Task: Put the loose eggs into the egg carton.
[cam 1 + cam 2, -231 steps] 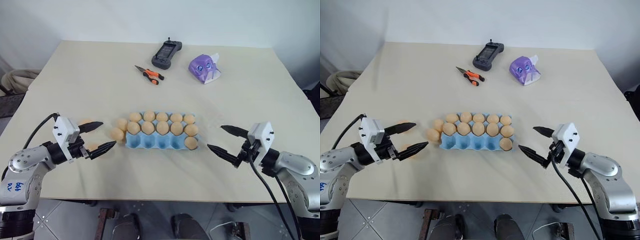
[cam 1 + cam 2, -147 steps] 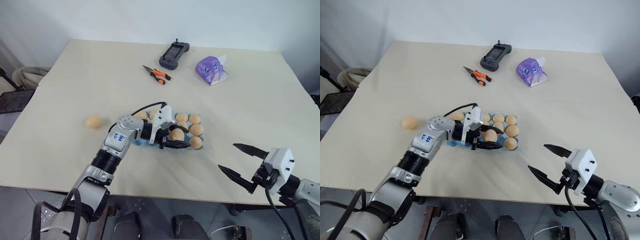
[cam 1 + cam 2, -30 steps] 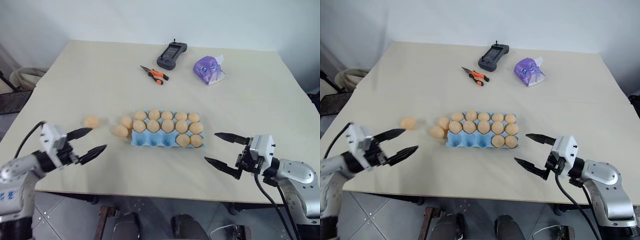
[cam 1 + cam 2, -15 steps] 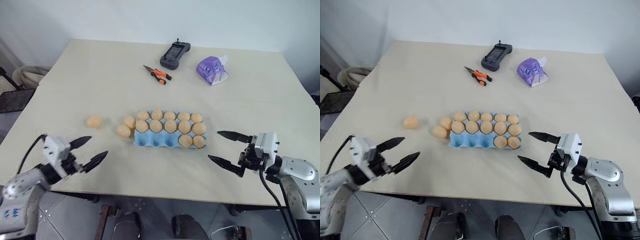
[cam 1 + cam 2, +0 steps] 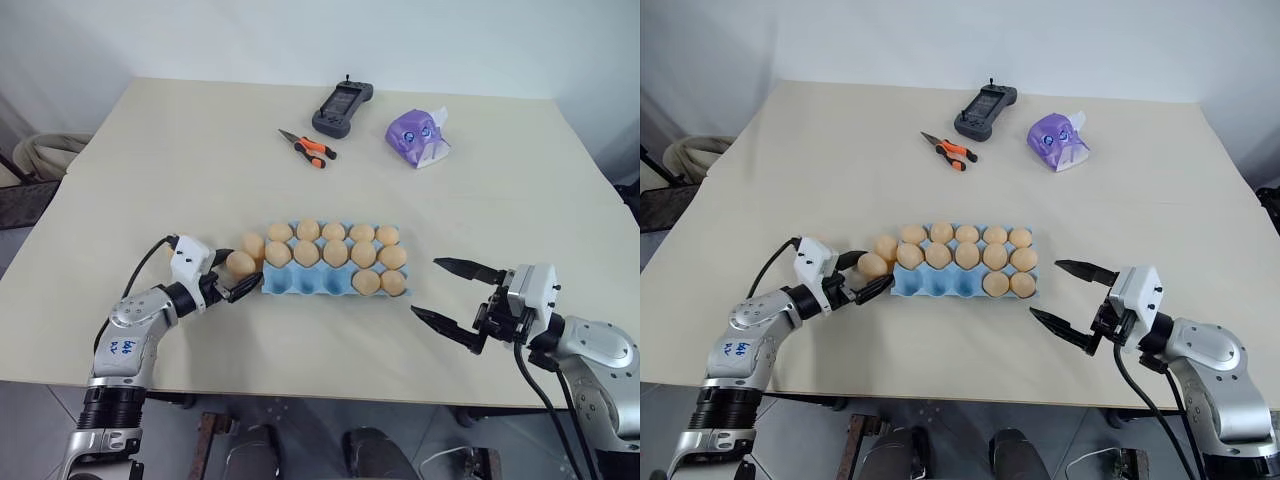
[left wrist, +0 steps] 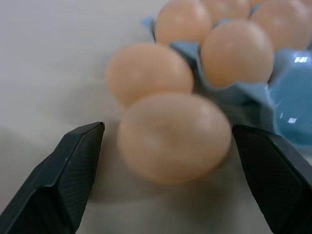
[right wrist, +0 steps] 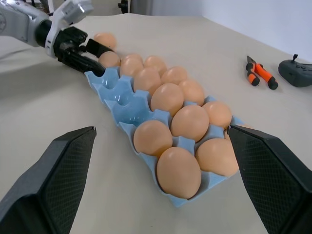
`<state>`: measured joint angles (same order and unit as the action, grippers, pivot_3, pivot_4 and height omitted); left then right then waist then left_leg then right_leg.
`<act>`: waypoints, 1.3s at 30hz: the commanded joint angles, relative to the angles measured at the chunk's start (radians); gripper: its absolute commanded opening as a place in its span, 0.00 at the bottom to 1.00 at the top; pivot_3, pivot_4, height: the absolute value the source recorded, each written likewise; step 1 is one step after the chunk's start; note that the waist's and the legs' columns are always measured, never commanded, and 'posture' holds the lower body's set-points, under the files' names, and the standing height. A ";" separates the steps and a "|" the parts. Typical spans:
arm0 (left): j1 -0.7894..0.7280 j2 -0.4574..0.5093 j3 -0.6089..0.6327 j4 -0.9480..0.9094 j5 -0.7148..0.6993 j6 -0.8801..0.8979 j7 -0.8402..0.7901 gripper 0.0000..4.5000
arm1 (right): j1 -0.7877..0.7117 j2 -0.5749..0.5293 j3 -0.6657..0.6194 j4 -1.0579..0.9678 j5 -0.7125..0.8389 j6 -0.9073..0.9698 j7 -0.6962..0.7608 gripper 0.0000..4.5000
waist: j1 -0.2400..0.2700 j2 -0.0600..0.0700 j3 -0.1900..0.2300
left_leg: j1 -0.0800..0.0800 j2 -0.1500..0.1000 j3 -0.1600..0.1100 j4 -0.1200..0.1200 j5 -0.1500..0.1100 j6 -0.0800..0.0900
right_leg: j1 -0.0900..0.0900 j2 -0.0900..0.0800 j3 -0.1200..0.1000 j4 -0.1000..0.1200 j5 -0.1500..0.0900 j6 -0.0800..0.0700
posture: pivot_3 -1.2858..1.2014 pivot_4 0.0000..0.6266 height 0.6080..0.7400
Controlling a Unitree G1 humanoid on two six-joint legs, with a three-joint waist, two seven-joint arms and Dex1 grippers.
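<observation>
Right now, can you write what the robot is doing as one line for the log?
left gripper: open around loose egg beside egg carton | right gripper: open, empty | near-row cups: three empty

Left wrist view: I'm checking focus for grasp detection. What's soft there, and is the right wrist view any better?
Left wrist view: the nearest egg and the carton behind it are soft. Right wrist view: the eggs and carton look crisp, with the left tool sharp too.

Left pincer (image 5: 228,277) reaches low and level, fingers spread; right pincer (image 5: 456,297) hovers wide apart
</observation>
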<state>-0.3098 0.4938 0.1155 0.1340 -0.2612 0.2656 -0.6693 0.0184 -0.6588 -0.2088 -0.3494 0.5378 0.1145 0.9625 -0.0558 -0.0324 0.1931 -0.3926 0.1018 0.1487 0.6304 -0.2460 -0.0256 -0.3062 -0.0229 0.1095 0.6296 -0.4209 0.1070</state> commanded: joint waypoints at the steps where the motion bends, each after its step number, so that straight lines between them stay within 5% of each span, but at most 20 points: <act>1: -0.015 -0.013 -0.002 0.027 0.017 -0.028 0.022 0.87 | 0.008 0.007 -0.035 -0.041 0.018 -0.005 -0.025 1.00 | 0.001 0.000 0.000 | 0.000 0.000 0.000 0.000 0.000 0.000 | 0.000 0.000 0.000 0.000 0.000 0.000 | 0.52 0.24 1.00; 6: -0.023 -0.013 -0.006 0.047 0.026 -0.060 0.023 0.54 | 0.012 0.010 -0.026 -0.048 0.016 -0.007 -0.041 1.00 | 0.002 0.000 0.000 | 0.000 -0.001 0.000 0.001 0.001 0.001 | 0.000 -0.001 0.000 0.002 0.000 0.001 | 0.52 0.24 1.00; 9: -0.014 -0.004 0.009 0.038 0.012 -0.071 0.008 0.49 | 0.017 0.010 -0.024 -0.051 0.019 -0.006 -0.044 1.00 | 0.003 0.000 0.000 | 0.000 -0.001 0.000 0.001 0.001 0.001 | 0.000 -0.001 0.000 0.002 0.000 0.001 | 0.52 0.24 1.00; 14: 0.024 0.073 0.030 -0.070 -0.093 -0.112 -0.200 0.49 | 0.029 0.004 -0.024 -0.054 0.028 0.004 -0.041 1.00 | 0.000 0.000 0.000 | 0.000 0.000 0.000 -0.001 0.001 0.000 | 0.000 0.000 0.000 0.001 0.000 0.001 | 0.52 0.24 1.00; 19: -0.116 0.095 -0.071 -0.134 -0.139 -0.019 -0.333 0.49 | 0.030 -0.001 -0.027 -0.052 0.028 0.011 -0.038 1.00 | 0.019 0.000 0.000 | -0.001 -0.002 -0.001 -0.001 0.002 0.000 | 0.001 0.001 -0.005 0.002 0.000 0.000 | 0.52 0.24 1.00; 26: -0.302 -0.047 -0.288 -0.004 -0.042 -0.011 -0.391 0.49 | 0.073 -0.002 -0.055 -0.084 0.022 0.021 -0.060 1.00 | 0.027 0.000 0.000 | -0.001 -0.009 0.000 0.000 0.002 0.005 | 0.001 -0.001 -0.001 0.000 0.002 0.004 | 0.52 0.24 1.00; 35: -0.421 -0.175 -0.365 0.193 0.043 -0.079 -0.391 0.49 | 0.198 0.015 -0.130 -0.157 0.021 0.019 -0.109 1.00 | 0.023 0.002 -0.001 | -0.004 -0.003 -0.001 0.002 0.002 0.002 | -0.003 0.010 0.002 -0.001 0.002 0.003 | 0.52 0.24 1.00; 36: -0.424 -0.185 -0.363 0.205 0.049 -0.090 -0.387 0.63 | 0.202 0.022 -0.125 -0.165 0.021 0.019 -0.117 1.00 | 0.020 0.002 -0.001 | -0.004 -0.002 -0.001 0.002 0.003 0.002 | -0.003 0.011 0.003 0.000 0.002 0.003 | 0.52 0.24 1.00; 39: -0.424 -0.195 -0.354 0.208 0.050 -0.109 -0.391 0.82 | 0.204 0.031 -0.110 -0.177 0.016 0.019 -0.129 1.00 | 0.020 0.002 -0.001 | -0.004 -0.001 -0.001 0.003 0.003 0.001 | -0.003 0.011 0.003 0.001 0.002 0.003 | 0.52 0.24 1.00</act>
<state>-0.7154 0.3024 -0.2501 0.3609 -0.2184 0.1854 -1.0602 0.2204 -0.6300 -0.3157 -0.4815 0.5416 0.1384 0.8436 -0.0355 -0.0306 0.1926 -0.3969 0.1006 0.1474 0.6335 -0.2430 -0.0248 -0.3094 -0.0115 0.1124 0.6316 -0.4193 0.1103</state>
